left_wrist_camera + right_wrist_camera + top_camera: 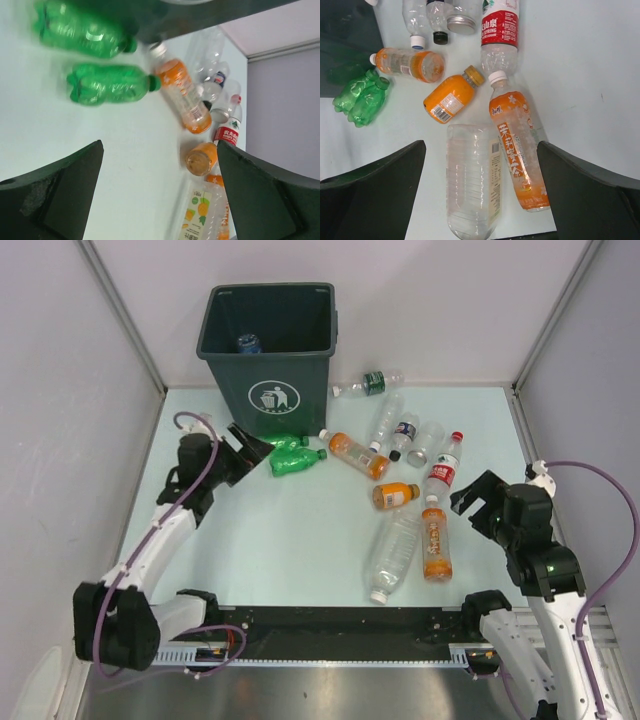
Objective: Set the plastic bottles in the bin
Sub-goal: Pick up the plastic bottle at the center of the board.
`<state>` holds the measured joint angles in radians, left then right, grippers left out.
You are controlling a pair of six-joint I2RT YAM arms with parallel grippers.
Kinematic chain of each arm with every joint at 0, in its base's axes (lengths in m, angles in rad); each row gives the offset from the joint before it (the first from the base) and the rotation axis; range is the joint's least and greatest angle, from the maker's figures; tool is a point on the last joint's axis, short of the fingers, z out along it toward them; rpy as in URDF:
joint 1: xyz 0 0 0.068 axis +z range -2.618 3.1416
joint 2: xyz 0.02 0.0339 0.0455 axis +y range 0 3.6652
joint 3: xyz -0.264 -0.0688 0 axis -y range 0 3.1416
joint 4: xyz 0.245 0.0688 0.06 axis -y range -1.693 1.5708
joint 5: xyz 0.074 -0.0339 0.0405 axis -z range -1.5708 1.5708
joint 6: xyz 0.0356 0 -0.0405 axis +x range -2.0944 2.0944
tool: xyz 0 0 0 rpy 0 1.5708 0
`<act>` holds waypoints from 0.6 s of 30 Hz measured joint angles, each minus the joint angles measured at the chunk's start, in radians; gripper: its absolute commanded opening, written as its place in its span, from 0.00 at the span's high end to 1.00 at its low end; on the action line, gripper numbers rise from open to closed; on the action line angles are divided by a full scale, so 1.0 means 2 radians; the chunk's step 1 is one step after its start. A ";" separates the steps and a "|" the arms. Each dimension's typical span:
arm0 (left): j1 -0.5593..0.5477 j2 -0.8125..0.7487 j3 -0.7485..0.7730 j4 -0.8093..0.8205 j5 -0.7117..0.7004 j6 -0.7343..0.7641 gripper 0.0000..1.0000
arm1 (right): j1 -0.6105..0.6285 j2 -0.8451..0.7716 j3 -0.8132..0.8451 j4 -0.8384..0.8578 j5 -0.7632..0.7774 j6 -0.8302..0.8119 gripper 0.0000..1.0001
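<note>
Holds left gripper (250,448), jaws spread empty, beside 2 green bottles (297,462) by bin (265,390), likely lining up a grab. Points right gripper (468,512), jaws spread too, at orange bottle (435,540).

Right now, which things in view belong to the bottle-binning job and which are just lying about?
Job: bin; bottle inside it; two green bottles; orange bottles; large clear bottle; red-label bottle; smaller clear bottles.
Not the job: purple cables; black rail at the arm bases.
</note>
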<state>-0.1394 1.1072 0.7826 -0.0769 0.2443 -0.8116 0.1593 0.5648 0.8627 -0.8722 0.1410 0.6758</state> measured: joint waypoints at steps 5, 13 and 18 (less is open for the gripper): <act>-0.056 0.059 -0.038 0.021 -0.045 -0.105 0.00 | 0.000 -0.006 -0.006 -0.008 0.005 0.001 0.00; -0.130 0.100 -0.039 0.030 -0.138 -0.248 0.00 | 0.000 0.001 -0.009 -0.018 0.014 0.002 0.00; -0.143 0.123 -0.034 0.033 -0.184 -0.291 0.00 | 0.000 0.002 -0.012 -0.019 0.023 0.002 0.00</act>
<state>-0.4248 1.3533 0.7143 -0.0105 -0.1230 -1.3930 0.1593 0.5682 0.8379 -0.9100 0.1867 0.6800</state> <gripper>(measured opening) 0.996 0.994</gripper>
